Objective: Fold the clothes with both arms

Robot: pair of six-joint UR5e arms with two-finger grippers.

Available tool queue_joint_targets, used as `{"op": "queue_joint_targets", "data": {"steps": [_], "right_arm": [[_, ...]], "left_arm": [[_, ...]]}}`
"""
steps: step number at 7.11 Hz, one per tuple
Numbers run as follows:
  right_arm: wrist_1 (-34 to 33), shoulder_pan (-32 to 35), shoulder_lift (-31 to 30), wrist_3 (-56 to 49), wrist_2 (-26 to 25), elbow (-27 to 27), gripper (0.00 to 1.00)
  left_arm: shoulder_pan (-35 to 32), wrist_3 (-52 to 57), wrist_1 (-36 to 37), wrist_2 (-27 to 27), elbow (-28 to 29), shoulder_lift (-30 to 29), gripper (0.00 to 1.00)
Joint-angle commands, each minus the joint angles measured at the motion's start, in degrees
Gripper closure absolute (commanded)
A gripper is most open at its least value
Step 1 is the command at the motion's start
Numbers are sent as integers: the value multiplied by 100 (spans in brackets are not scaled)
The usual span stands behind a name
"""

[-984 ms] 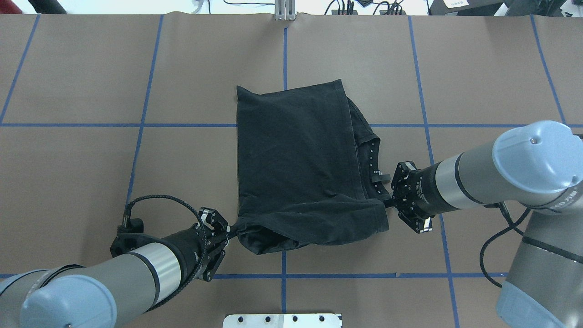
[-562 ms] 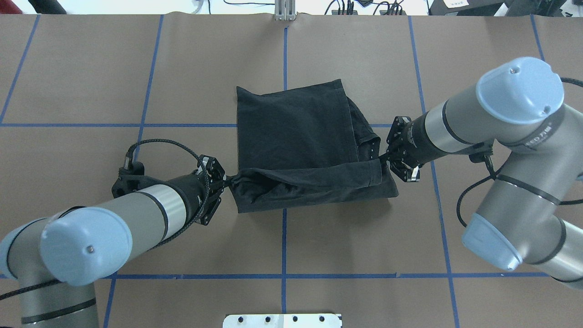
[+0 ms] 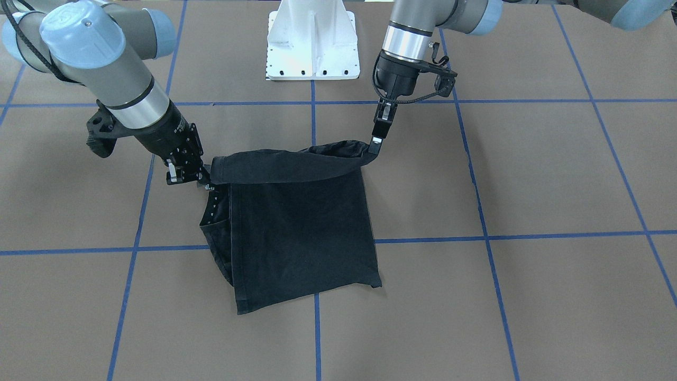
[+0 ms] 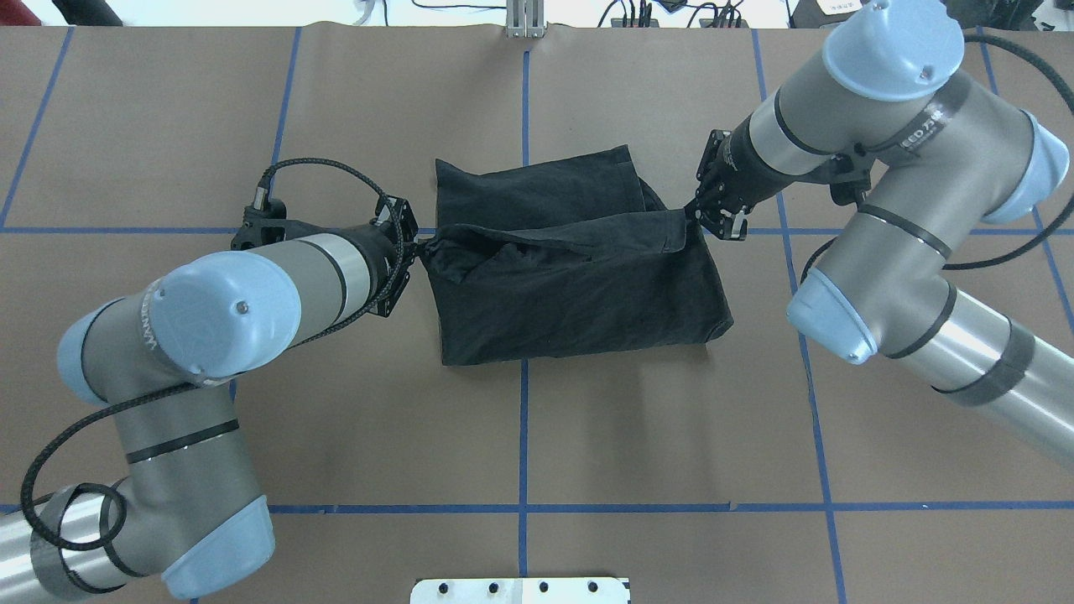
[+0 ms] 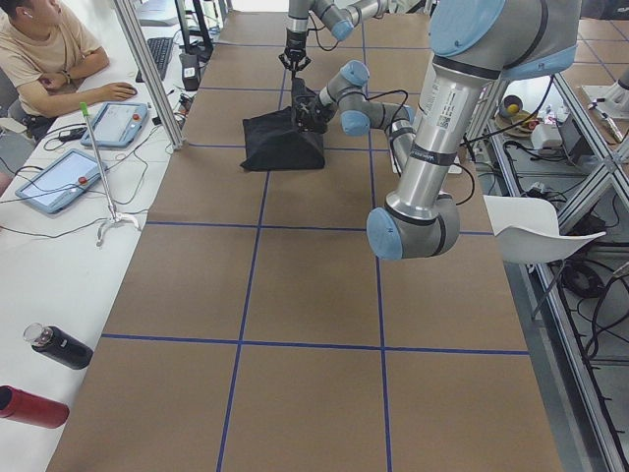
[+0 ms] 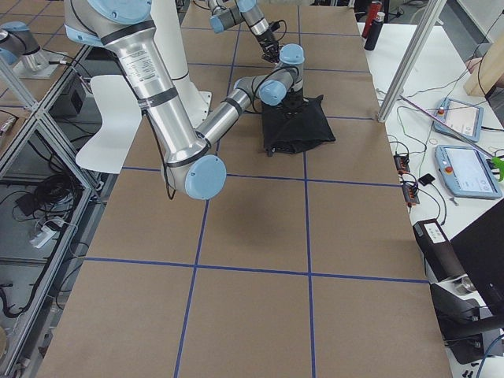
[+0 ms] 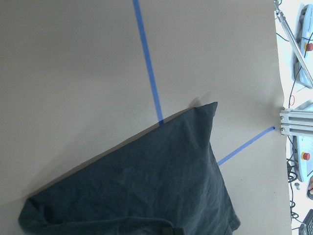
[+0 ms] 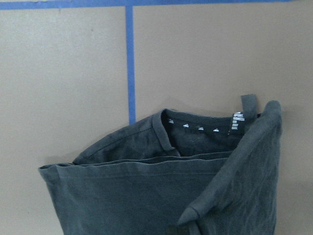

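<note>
The black T-shirt (image 4: 579, 289) lies partly folded mid-table, plain black side up, logo hidden. My left gripper (image 4: 417, 244) is shut on its left corner. My right gripper (image 4: 691, 215) is shut on its right corner. Between them the held edge hangs raised above the lower layers. In the front-facing view the left gripper (image 3: 374, 144) and right gripper (image 3: 205, 179) hold that edge as a sagging band over the shirt (image 3: 301, 233). The right wrist view shows the collar and label (image 8: 238, 122). The left wrist view shows the flat layer (image 7: 146, 186).
The brown paper table (image 4: 252, 419) has blue tape grid lines (image 4: 522, 436). The white pedestal base (image 3: 312, 47) stands at the robot's edge. An aluminium post (image 4: 524, 18) is at the far edge. An operator (image 5: 49, 59) sits beside tablets; bottles (image 5: 57, 346) stand there.
Both grippers have carried the shirt's near edge away from the robot, over the lower layers toward the far edge. Both elbows have swung forward.
</note>
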Motion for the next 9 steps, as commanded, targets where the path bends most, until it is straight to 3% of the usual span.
{"op": "queue_joint_targets", "data": {"steps": [1,2,4,6,7,8,9], "right_arm": [[10,264,763,-362,238,-1111,100],[62,290,1123,-520,238,-1655,100],[1276,317,1468,-645,220,-3059,100],[1697,500,1923,-1309,168,-4160,100],[2045,502,2404,-1748,-120,-4975,1],[2188,684,2749,-2283,-131,-5374,0],[2033,999,2717,-3019,408,-5370,0]], "left_arm": [[-355,240,-224,-130,690,-370,100],[-495,284,-470,-147,1155,-615,100],[-837,617,-1188,-340,2217,-915,100],[-1347,1092,-2287,-578,4251,-1756,73],[-1567,1529,-3040,-578,4897,-1865,17],[-1717,1759,-3117,-639,4956,-1874,0],[-1779,1761,-3144,-744,4939,-1875,0]]}}
